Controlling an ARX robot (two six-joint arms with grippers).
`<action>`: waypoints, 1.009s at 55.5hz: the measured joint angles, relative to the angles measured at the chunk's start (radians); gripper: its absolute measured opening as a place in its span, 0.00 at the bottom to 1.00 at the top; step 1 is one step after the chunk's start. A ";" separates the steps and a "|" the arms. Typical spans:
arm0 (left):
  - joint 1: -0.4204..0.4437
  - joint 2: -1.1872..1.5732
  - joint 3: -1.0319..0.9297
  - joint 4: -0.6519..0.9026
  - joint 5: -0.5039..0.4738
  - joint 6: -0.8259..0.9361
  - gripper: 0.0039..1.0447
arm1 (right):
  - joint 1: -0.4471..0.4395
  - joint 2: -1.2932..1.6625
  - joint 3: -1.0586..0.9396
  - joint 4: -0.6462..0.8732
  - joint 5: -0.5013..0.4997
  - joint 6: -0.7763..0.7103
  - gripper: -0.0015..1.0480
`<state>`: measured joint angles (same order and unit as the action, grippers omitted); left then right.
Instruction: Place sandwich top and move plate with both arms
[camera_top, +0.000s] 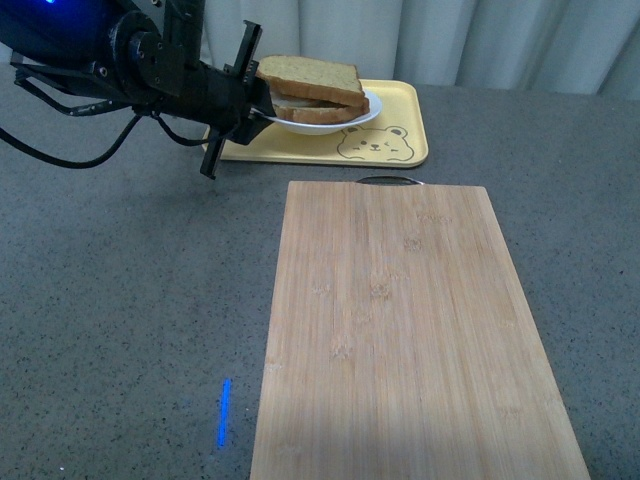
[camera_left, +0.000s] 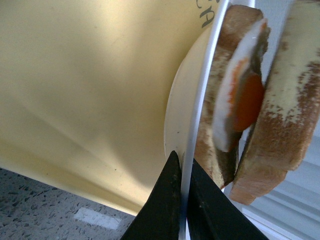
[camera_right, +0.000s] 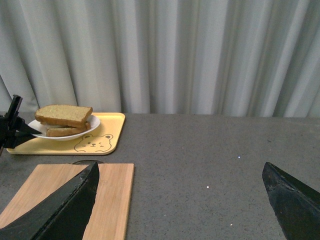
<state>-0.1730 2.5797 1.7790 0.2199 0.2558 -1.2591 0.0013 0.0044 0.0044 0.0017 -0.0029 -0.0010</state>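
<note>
White plate (camera_top: 345, 121), shallow, with a thin rim. It sits over the far-left part of the yellow tray (camera_top: 400, 142), beyond the wooden board (camera_top: 400, 330). The top (camera_top: 312, 75) is already on the stack: lower slice (camera_top: 322, 112), egg (camera_left: 247, 102) between them, top slice lying a little askew and overhanging toward the left gripper (camera_top: 268, 110).

Left gripper: fingers clenched on the plate's left rim, one above and one beneath. Its wrist view shows the rim pinched between the black tips. The plate's underside (camera_left: 177, 115) shows there, so it is probably tipped or raised on that side. Whether it is clear of the tray cannot be told.

Right gripper (camera_right: 180, 167): fingers spread wide, holding nothing, well apart from the plate, over the bare grey table (camera_right: 210, 150).

Handling, as a judgement:
- The plate is stiff and glazed, likely slippery under hard fingertips. One pinch at the rim leaves the loaded far side free to sag or twist.
- The bread is soft, light and loose, and the egg is probably slick. The top could slide off if the plate tilts.
- The second hold belongs on the opposite rim, the side toward the bear drawing (camera_top: 375, 143), with one finger over and one under, clear of the crust.
- The plate is best carried level and slowly, both arms moving together.
</note>
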 joint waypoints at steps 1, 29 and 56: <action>0.000 0.001 0.006 -0.010 0.000 0.000 0.03 | 0.000 0.000 0.000 0.000 0.000 0.000 0.91; 0.030 -0.200 -0.215 -0.071 -0.037 0.101 0.61 | 0.000 0.000 0.000 0.000 0.000 0.000 0.91; 0.061 -0.515 -0.942 0.964 -0.357 1.068 0.50 | 0.000 0.000 0.000 0.000 0.000 0.000 0.91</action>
<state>-0.1120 2.0647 0.8368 1.1843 -0.1009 -0.1913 0.0013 0.0044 0.0044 0.0017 -0.0025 -0.0010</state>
